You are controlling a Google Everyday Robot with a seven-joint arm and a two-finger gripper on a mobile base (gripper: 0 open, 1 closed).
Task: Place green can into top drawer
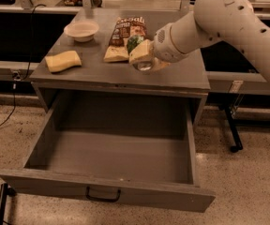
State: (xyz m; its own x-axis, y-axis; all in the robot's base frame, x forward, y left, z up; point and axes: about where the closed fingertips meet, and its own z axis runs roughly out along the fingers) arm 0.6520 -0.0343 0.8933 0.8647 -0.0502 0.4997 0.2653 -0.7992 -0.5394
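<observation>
My gripper point(143, 56) is above the front middle of the cabinet top, shut on the green can point(136, 45). The can lies tilted between the pale fingers point(141, 52); its green side shows at the top and its silver end point(143, 66) points down toward the camera. The top drawer point(111, 191) is pulled wide open below and in front of the gripper. It is grey, deep and empty, with a small dark handle point(102, 196) at the centre of its front panel.
On the grey cabinet top point(182, 74) lie a chip bag point(123, 35) just behind the gripper, a white bowl point(81, 30) at the back left and a yellow sponge point(63, 61) at the left. A dark table leg with a caster point(232, 134) stands right of the cabinet.
</observation>
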